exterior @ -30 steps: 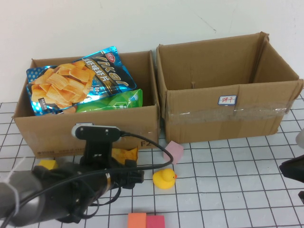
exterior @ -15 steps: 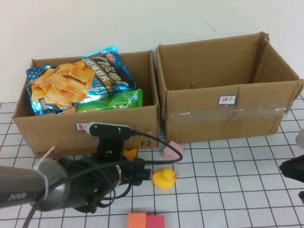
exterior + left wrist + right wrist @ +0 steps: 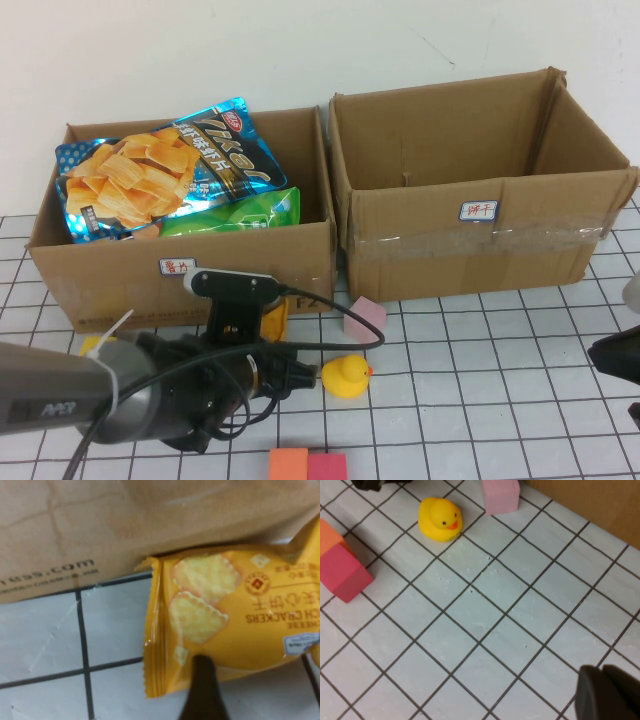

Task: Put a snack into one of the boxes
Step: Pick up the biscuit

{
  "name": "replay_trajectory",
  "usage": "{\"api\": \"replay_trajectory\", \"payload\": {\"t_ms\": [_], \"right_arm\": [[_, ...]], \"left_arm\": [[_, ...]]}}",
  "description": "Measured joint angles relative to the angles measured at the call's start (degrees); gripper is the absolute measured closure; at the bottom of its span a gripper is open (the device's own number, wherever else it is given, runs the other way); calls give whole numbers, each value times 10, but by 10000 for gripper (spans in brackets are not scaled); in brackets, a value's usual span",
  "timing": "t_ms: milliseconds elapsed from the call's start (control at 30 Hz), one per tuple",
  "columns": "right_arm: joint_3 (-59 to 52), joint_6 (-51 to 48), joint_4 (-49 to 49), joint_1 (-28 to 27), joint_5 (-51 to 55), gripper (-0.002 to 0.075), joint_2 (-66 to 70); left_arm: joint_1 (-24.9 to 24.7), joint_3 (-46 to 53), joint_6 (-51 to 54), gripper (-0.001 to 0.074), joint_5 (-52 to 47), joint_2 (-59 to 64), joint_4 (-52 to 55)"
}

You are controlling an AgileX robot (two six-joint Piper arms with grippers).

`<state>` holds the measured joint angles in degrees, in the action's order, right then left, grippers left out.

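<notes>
Cardboard is seen twice in the high view: the left box (image 3: 180,285) is filled with a blue chip bag (image 3: 160,170) and a green bag (image 3: 235,212), while the right box (image 3: 480,215) is seen with nothing showing inside it. The left claw (image 3: 290,378) is lowered over the gridded desk (image 3: 480,400) just in front of the left box, beside a yellow duck (image 3: 346,376). An orange cracker packet (image 3: 272,318) is partly hidden behind the wrist camera. A pink block (image 3: 364,317) and an orange-and-red block pair (image 3: 307,465) are also laid on the desk.

From the left wrist view, the cracker packet (image 3: 230,625) is shown flat on the desk against the box wall, one dark finger (image 3: 202,690) touching its edge; whether it is gripped cannot be told.

From the right wrist view, the right claw (image 3: 607,692) is closed and empty, well apart from the duck (image 3: 440,519).
</notes>
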<state>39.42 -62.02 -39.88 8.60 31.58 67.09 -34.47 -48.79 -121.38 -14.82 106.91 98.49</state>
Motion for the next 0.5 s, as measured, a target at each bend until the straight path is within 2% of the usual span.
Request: {"api": "replay_trajectory", "payload": {"t_ms": [333, 500], "right_arm": [[0, -5, 0, 0, 1, 727, 0], [0, -10, 0, 0, 1, 727, 0]], "left_arm": [[0, 0, -3, 559, 3, -2, 0], [0, 0, -3, 635, 23, -31, 0]]}}
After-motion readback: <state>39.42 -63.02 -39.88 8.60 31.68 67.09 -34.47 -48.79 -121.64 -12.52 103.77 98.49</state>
